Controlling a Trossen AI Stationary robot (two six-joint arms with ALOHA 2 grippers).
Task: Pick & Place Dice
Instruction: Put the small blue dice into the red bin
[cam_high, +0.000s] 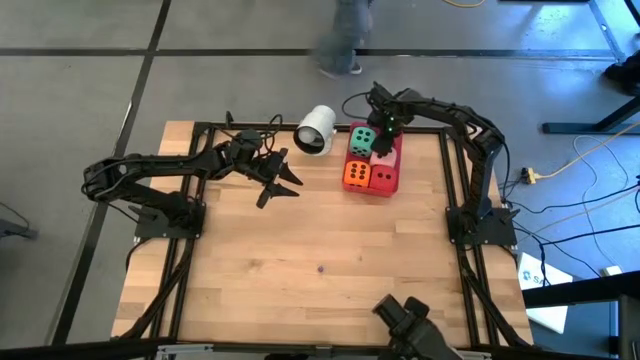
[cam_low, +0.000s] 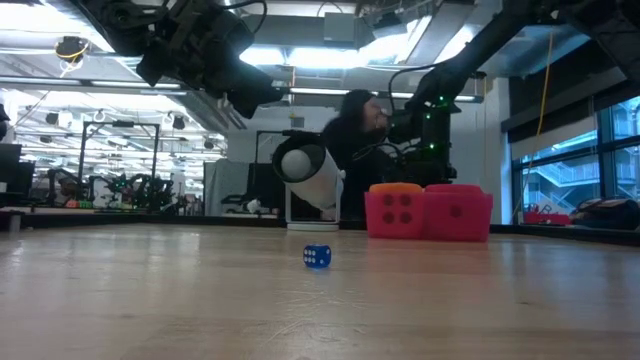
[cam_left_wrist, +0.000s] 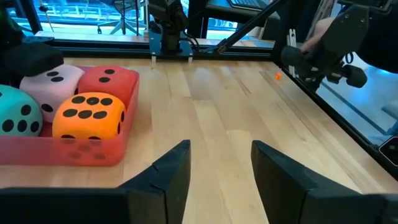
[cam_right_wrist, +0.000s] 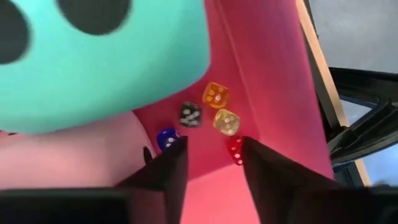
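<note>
Four soft dice sit together in the flat red tray: green, pink, orange and red. My right gripper is open and points down into the tray's far right corner, beside the green die and pink die. Several tiny dice lie below it, among them an orange one and a red one. My left gripper is open, raised over bare wood left of the tray.
A white lamp stands left of the tray. A tiny blue die rests alone on the wood near the table's middle. A person is beyond the far edge. Bare wood fills the near half.
</note>
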